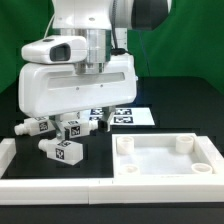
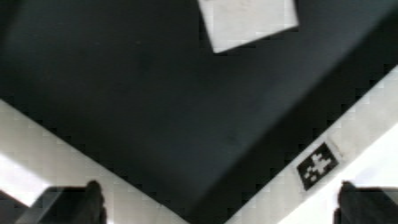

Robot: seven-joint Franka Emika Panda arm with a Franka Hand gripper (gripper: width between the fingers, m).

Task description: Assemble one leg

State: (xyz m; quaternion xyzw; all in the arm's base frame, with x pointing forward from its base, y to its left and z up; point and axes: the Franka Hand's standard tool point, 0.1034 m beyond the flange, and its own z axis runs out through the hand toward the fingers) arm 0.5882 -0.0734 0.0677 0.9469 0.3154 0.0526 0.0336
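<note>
Several white legs with black-and-white tags lie on the black table in the exterior view: one [image 1: 36, 127] toward the exterior view's left, one [image 1: 71, 129] beside it, one [image 1: 62, 150] nearer the front. The white square tabletop [image 1: 165, 160] with round corner sockets lies at the exterior view's right. My gripper [image 1: 79, 117] hangs just above the group of legs, its fingers showing below the white hand. In the wrist view the gripper [image 2: 222, 208] is open, the dark fingertips [image 2: 71, 205] stand wide apart with black table and white surfaces between them. It holds nothing.
The marker board [image 1: 127, 115] lies behind the legs. A low white wall [image 1: 60, 188] runs along the front and the exterior view's left edge. In the wrist view a white surface with a tag [image 2: 317, 165] crosses one side, and a white patch [image 2: 246, 22] lies far off.
</note>
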